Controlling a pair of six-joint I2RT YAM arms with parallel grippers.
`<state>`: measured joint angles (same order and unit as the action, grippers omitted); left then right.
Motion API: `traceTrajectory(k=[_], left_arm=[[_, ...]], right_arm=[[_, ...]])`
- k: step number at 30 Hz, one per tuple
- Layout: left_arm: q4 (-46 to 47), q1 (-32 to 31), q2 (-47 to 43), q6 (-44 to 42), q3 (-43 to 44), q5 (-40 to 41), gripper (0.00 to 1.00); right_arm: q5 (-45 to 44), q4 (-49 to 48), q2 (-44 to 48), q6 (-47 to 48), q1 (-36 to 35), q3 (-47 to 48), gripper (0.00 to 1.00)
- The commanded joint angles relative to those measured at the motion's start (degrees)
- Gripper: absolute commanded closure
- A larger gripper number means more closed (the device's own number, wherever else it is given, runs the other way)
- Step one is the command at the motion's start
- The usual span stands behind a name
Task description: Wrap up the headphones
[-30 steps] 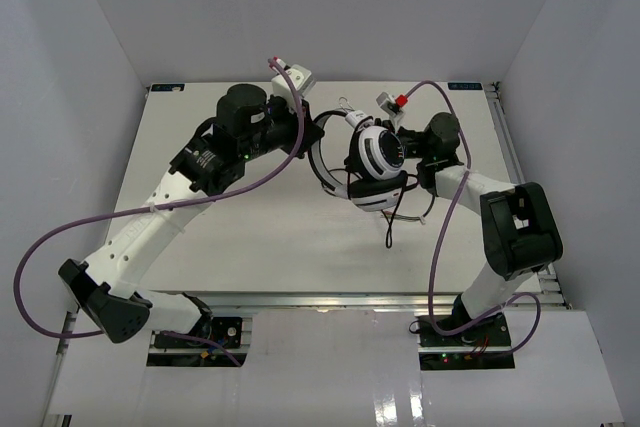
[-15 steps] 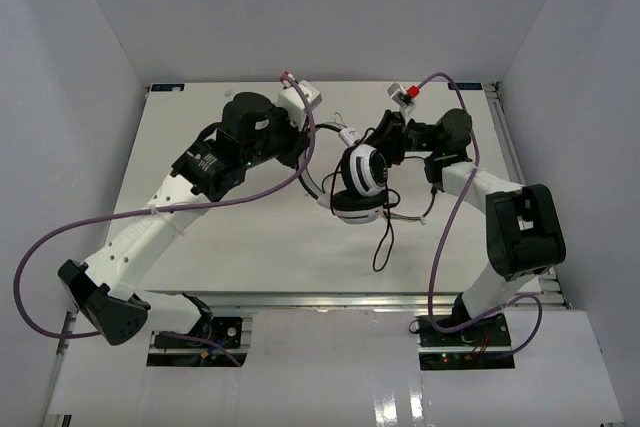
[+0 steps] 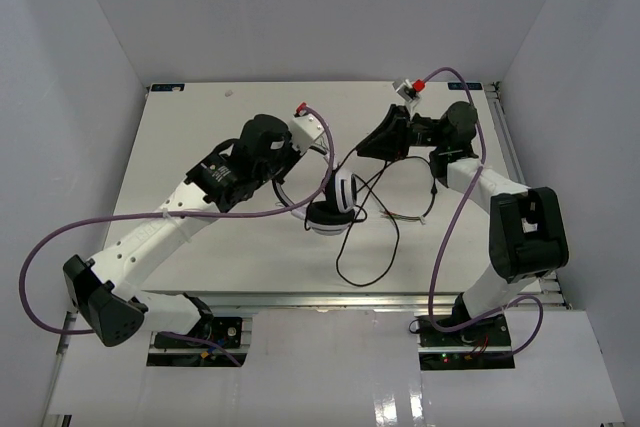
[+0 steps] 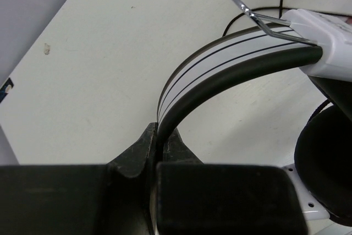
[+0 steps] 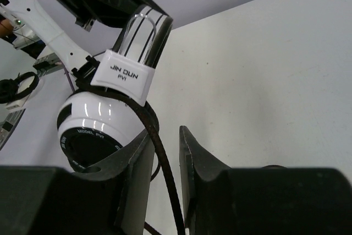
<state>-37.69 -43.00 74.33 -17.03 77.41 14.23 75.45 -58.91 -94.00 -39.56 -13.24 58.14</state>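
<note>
1. Table [image 3: 200,127]: white top, with both my arms reaching in over it.
2. Headphones [image 3: 338,197]: near the table's centre, between my two grippers. The white headband [image 4: 220,61] has thin black stripes, and a white ear cup [image 5: 91,130] sits under a bracket marked JIN DUN PVI.
3. Left gripper [image 4: 160,131]: clenched on the headband, which arcs up and away from my fingers.
4. Right gripper [image 5: 165,133]: jaws narrowly apart with the cord between them. It is not pinched.
5. Cord [image 3: 385,247]: thin and dark. It runs from the ear cup through my right fingers and loops loosely on the table toward the near edge.
</note>
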Motion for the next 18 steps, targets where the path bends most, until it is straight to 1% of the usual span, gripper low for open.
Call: traceTrajectory(k=[1, 3, 8, 11, 12, 14, 17, 18], left_arm=[[2.96, -3.03, -3.44, -5.00, -3.40, 8.51, 1.00], [3.51, -3.59, -3.86, -5.91, -4.98, 11.36, 1.00], [4.74, -3.68, -3.64, -6.17, -6.20, 14.14, 1.00], [4.80, -3.67, -3.23, -6.01, -5.89, 13.68, 1.00], [4.74, -3.67, -3.23, -6.07, -5.94, 13.57, 1.00], [4.76, -3.89, -3.23, -6.46, -6.33, 13.78, 1.00], [5.41, -4.55, -3.51, -7.95, -7.94, 15.96, 1.00], [5.58, -4.67, -3.73, -8.04, -8.21, 16.17, 1.00]], right_arm=[[-1.62, 11.60, 3.33, 9.73, 2.06, 5.04, 0.71], [-1.70, 14.72, 3.76, 11.69, 2.77, 6.59, 0.73], [-1.64, 15.67, 5.27, 11.45, 2.69, 7.86, 0.78], [-2.05, 18.34, 7.05, 14.11, 2.69, 7.79, 0.80], [-2.56, 21.71, 7.78, 16.91, 2.69, 8.07, 0.81], [-4.80, 33.80, 9.30, 27.43, 2.58, 10.44, 0.81], [-9.14, 47.91, 10.33, 39.90, 2.27, 14.35, 0.82], [-9.77, 51.37, 10.21, 42.39, 2.22, 14.85, 0.82]])
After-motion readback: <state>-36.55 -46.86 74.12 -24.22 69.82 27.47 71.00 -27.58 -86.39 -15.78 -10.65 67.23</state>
